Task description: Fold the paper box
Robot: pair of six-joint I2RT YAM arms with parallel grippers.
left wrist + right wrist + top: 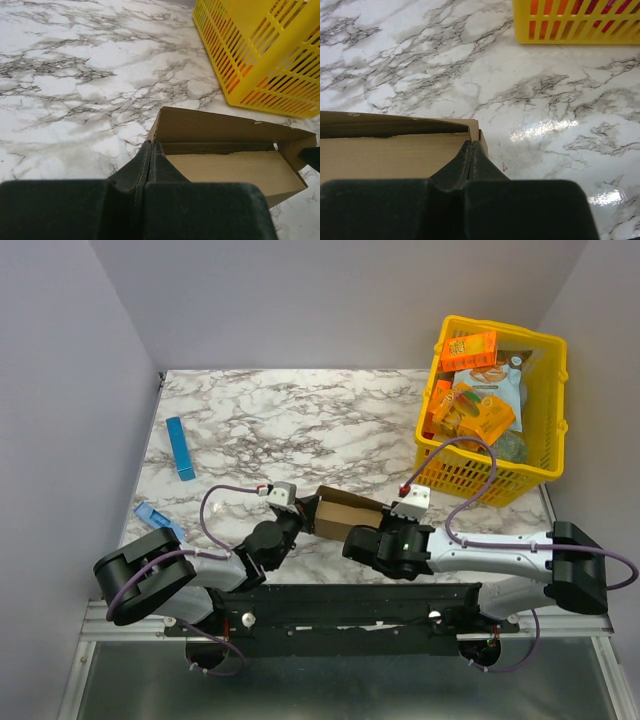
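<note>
- Top view: paper box (345, 512) held up above the marble table (300, 410), near the front edge, long side running left to right. Flanked by the left gripper (296, 512) at its left end and the right gripper (362, 538) at its right end.
- Same view: yellow basket (556, 390) at the far right, apart from the box, stuffed with orange snack boxes (470, 348). Blue bar (181, 448) well off to the left. Printing on the snacks too small to read.
- Left wrist view: left gripper (151, 145) clenched, fingers pressed flat together, tips touching the left end of the paper box (225, 172). A sliver of card is nipped between them. Box open on top, long walls standing, a ragged card edge inside.
- Right wrist view: right gripper (471, 144) clenched likewise, tips against the right-hand corner of the paper box (385, 155), just beside a short end flap. Card nipped between them.
- Handling, as a guess: light, thin brown card. Stiff across the panels, weak at the creases, easily dented or torn by a hard pinch. Likely to skid over the glossy marble unless braced from both ends. Best taken by a free flap edge or an upright wall near a corner, not by the flat floor.
- Writing: none on the box, plain brown inside and out as far as visible. No brand legible anywhere.
</note>
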